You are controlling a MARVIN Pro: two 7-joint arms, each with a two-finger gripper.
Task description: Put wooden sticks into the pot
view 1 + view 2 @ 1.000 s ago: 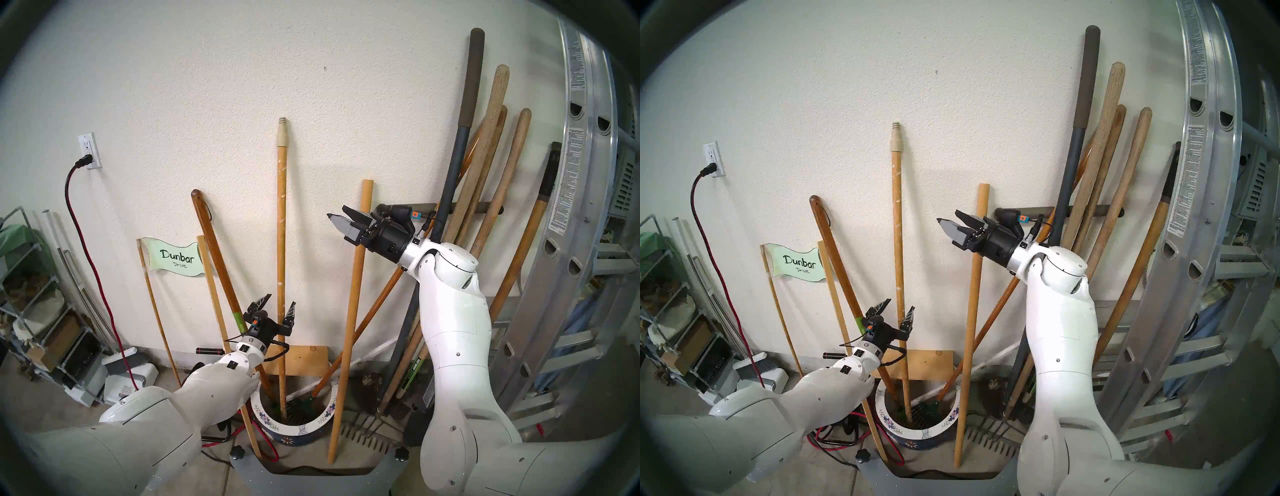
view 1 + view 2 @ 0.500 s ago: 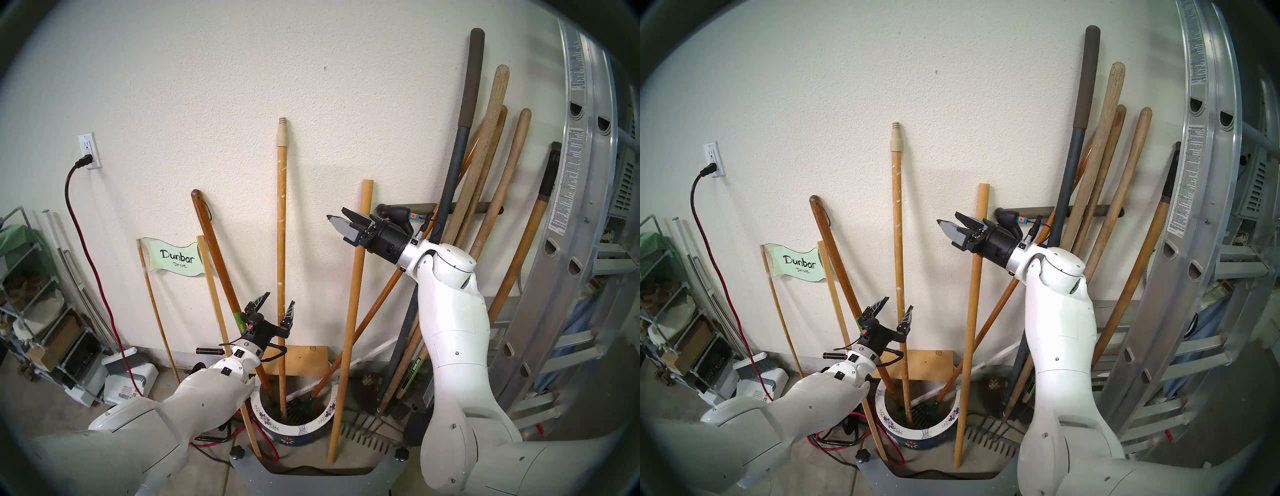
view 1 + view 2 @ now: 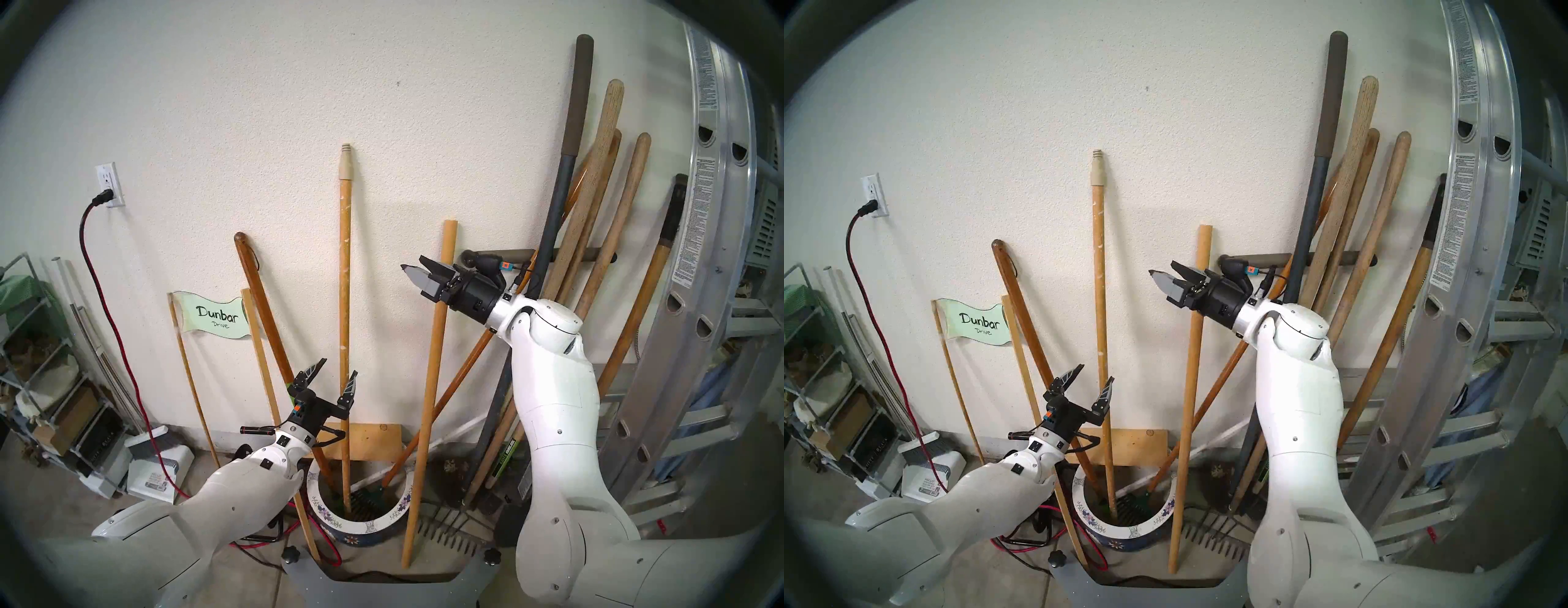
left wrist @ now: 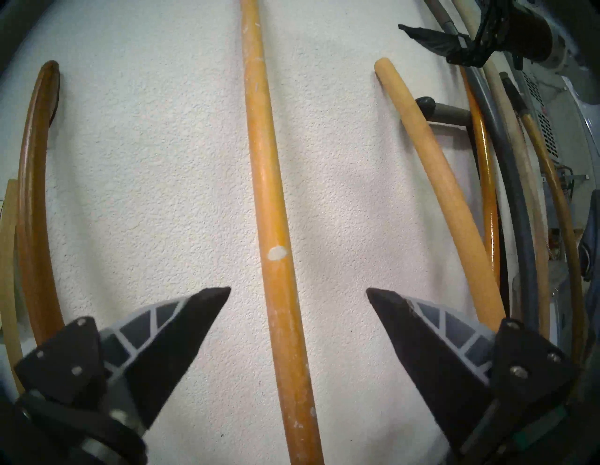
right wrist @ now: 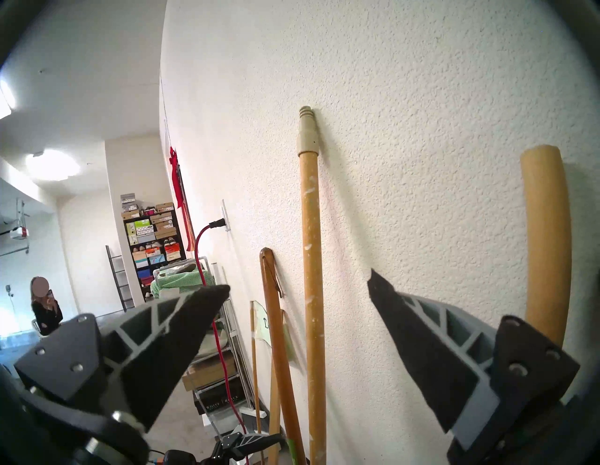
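Textured cream plaster covers the wall (image 3: pixel 254 127) against which everything is leaned; a white outlet (image 3: pixel 109 185) is fixed to it at the left, and a red cord (image 3: pixel 111 322) is plugged in and trails down to the concrete floor (image 3: pixel 55 505). A wire shelf unit (image 3: pixel 38 382) is seen in the left corner, and an aluminium ladder (image 3: pixel 717 271) is propped at the right beside a cluster of long tool handles (image 3: pixel 602 204); a pale green sign (image 3: pixel 212 315) reading "Dunbar Drive" is set on a thin stake.

The pot (image 3: pixel 360 525) is stood on the floor at the wall's foot, its white flowered rim turned upward. The paint-flecked stick (image 3: pixel 344 271) with the cream threaded tip is already planted inside it and leaned upright against the wall; the plain stick (image 3: pixel 432 382) is stood outside the pot, just beside its right rim, with its foot on the floor. A dark-brown handle (image 3: pixel 265 305) is also lodged in the pot.

The left gripper (image 3: pixel 333 375) is held with its jaws spread wide, empty, the flecked stick seen between its fingers in the left wrist view without being touched; the right gripper (image 3: pixel 418 266) is held higher, near the plain stick's top, its jaws likewise apart and nothing held.
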